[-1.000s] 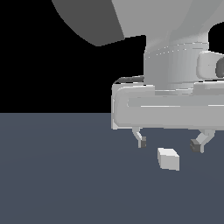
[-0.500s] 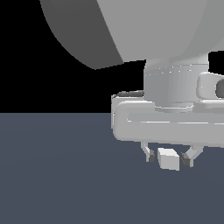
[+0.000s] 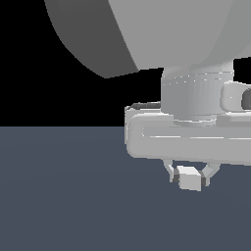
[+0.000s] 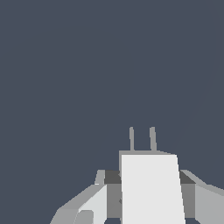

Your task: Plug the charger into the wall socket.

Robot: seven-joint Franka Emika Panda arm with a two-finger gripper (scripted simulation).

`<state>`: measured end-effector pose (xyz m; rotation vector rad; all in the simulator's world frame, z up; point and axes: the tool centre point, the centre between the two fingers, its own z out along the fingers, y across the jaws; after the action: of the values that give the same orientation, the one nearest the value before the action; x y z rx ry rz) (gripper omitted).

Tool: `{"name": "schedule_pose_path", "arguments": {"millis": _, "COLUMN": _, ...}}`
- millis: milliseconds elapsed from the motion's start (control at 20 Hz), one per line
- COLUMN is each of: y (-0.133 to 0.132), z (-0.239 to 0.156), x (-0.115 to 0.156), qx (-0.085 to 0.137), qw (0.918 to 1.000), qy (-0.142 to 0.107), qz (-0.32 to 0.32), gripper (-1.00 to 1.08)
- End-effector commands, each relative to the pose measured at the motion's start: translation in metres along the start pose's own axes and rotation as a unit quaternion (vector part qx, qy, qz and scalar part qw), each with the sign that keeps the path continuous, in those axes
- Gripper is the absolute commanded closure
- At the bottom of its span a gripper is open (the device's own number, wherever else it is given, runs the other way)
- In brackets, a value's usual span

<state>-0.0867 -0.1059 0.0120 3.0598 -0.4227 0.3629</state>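
Note:
The charger (image 3: 190,179) is a small off-white block low in the exterior view's right half, resting on or just above the dark grey floor (image 3: 73,196). My gripper (image 3: 190,175) comes down on it from above with one finger against each side, shut on it. In the wrist view the charger (image 4: 151,192) fills the gap between the dark finger pads (image 4: 112,177), and its two thin prongs (image 4: 131,139) stick out forwards. The wall socket is out of view in both frames.
The big grey arm body (image 3: 147,34) fills the upper part of the exterior view. Ahead of the prongs, the wrist view shows only flat dark grey floor (image 4: 87,65).
The open gripper came down from above the charger until its fingers stood on both sides of it, then the fingers closed in against the block.

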Motion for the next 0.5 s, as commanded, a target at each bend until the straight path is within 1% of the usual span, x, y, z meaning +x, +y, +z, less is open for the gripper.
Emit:
{"name": "schedule_pose_path", "arguments": {"millis": 0, "y": 0.000, "z": 0.000, "x": 0.000, "qx": 0.000, "qw": 1.0000, "qy": 0.000, "qz": 0.000, "gripper": 1.08}}
{"name": "schedule_pose_path", "arguments": {"millis": 200, "y": -0.002, "z": -0.004, "x": 0.004, "qx": 0.003, "qw": 0.9999, "qy": 0.000, "qz": -0.013, "gripper": 1.08}}
{"name": "schedule_pose_path", "arguments": {"millis": 450, "y": -0.008, "z": -0.016, "x": 0.015, "qx": 0.011, "qw": 0.9987, "qy": 0.001, "qz": -0.051, "gripper": 1.08}}
